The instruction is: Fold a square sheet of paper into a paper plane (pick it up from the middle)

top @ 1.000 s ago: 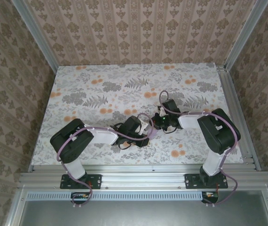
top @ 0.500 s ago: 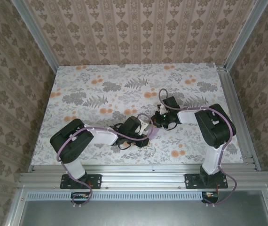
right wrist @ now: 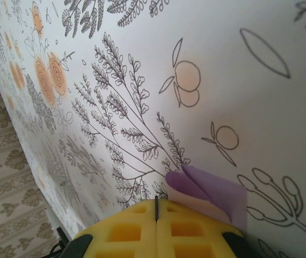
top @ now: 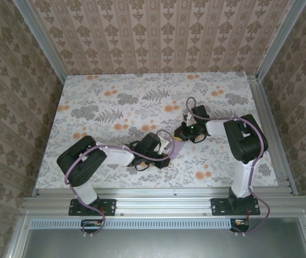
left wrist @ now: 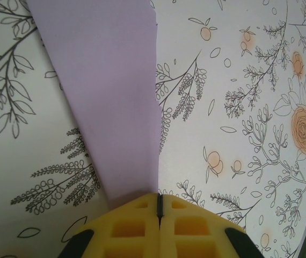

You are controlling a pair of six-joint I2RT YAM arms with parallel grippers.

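Both grippers meet near the middle of the table (top: 115,102), with the paper (top: 177,140) spanning the short gap between them, so each end is controlled while a crease is worked. The left gripper (left wrist: 159,207) has its yellow fingers pressed flat together, clamped on the narrow end of the paper (left wrist: 115,97); this pins the point so the rest can be pulled or flattened against it. The right gripper (right wrist: 156,207) is likewise closed to a thin seam, and a small corner of the paper (right wrist: 217,196) sticks out just beside its tips. It looks nipped there, though where the sheet enters the seam is hidden.

The paper is plain pale lilac, thin and matte. From the left wrist it reads as a long wedge, narrow at the fingers and widening away from them, lying low over the floral tabletop. Its right edge shows a slight step, as of stacked layers, which suggests folds already in it. At the right gripper the corner curls into a soft rounded lobe with a flat flap beside it, so that end is bent, not sharply creased
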